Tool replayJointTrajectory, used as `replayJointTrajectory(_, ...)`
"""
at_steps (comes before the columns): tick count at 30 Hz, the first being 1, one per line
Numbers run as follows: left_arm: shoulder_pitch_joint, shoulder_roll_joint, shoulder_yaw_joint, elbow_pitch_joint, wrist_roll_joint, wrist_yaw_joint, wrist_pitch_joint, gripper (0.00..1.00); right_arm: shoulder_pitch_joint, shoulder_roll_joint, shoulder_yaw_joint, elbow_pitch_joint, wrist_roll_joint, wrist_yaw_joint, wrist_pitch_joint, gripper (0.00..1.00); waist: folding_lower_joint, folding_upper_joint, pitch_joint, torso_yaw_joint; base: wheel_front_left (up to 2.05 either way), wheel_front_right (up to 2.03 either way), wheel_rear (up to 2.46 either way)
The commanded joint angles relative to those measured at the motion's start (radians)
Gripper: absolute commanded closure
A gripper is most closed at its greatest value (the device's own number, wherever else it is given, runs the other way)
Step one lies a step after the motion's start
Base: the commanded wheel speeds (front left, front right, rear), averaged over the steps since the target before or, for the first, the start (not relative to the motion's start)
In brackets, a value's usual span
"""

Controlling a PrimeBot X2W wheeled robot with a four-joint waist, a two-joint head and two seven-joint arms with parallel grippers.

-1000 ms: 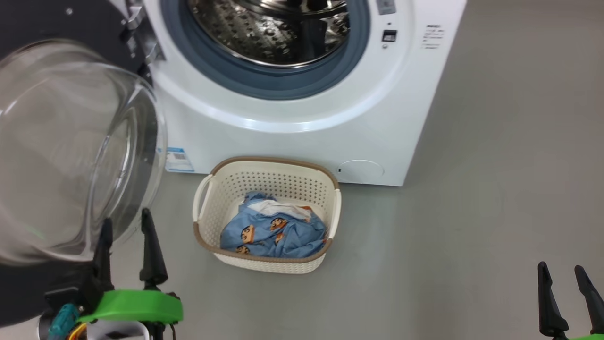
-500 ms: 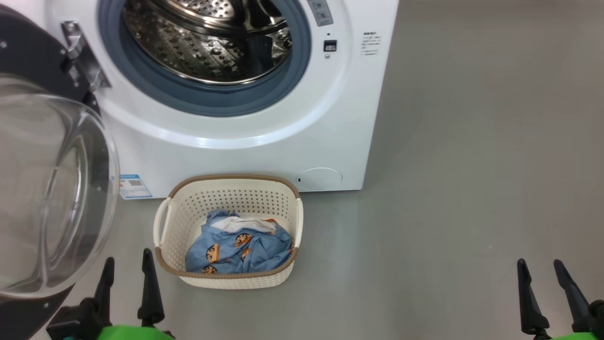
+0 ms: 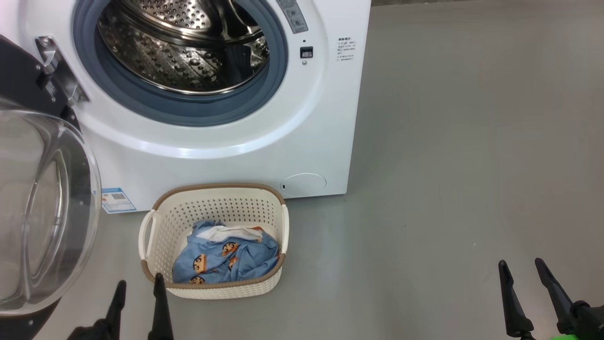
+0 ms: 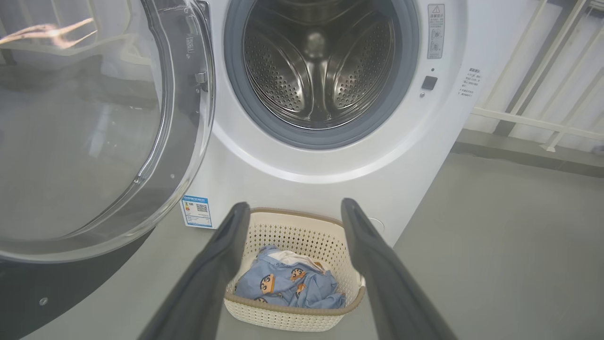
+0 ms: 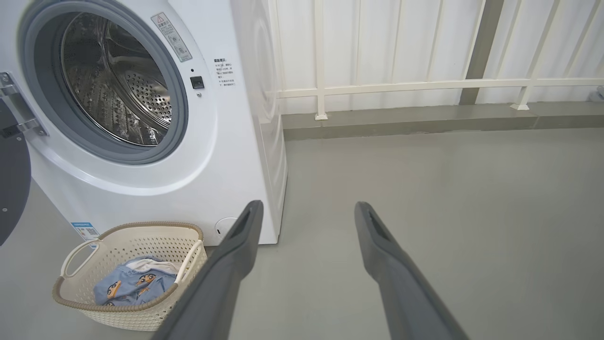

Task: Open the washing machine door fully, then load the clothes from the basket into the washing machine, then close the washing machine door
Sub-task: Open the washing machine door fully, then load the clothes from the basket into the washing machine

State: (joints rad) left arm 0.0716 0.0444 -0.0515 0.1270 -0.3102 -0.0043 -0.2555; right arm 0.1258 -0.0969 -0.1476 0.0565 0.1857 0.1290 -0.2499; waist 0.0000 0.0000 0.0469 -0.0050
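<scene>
The white washing machine stands with its steel drum exposed. Its door hangs swung out to the left, glass bowl bulging. On the floor before the machine sits the cream basket holding the light blue clothes. My left gripper is open, empty, just short of the basket's near left corner. My right gripper is open over bare floor far to the right.
Grey floor stretches wide to the right of the machine. A white railing and a low kerb run along the back wall. A blue label sticker sits low on the machine's front.
The head camera has shifted, so the machine and basket slid left and down in its view. The left gripper sits lower in it; its green mount has dropped out of sight.
</scene>
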Motion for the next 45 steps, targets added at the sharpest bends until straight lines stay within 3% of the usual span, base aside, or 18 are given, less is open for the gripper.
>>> replayJointTrajectory(1,-0.01,0.006,0.028,-0.022,0.006,0.005,-0.006,0.0,-0.001,-0.016,0.024,-0.029,-0.009,0.002,-0.012,0.0,0.0,0.0,-0.004,-0.001,0.0,0.0,0.0)
replayJointTrajectory(25,0.007,0.006,0.02,0.002,0.01,0.002,-0.006,0.0,0.022,-0.003,0.02,-0.035,-0.011,0.002,-0.012,0.0,0.0,0.0,-0.034,0.021,0.0,0.0,0.0)
replayJointTrajectory(45,-0.004,0.006,0.013,0.019,0.017,0.024,-0.006,0.0,0.01,-0.007,0.022,-0.035,0.011,0.002,-0.012,0.0,0.0,0.0,-0.004,0.034,0.1,-0.1,0.0)
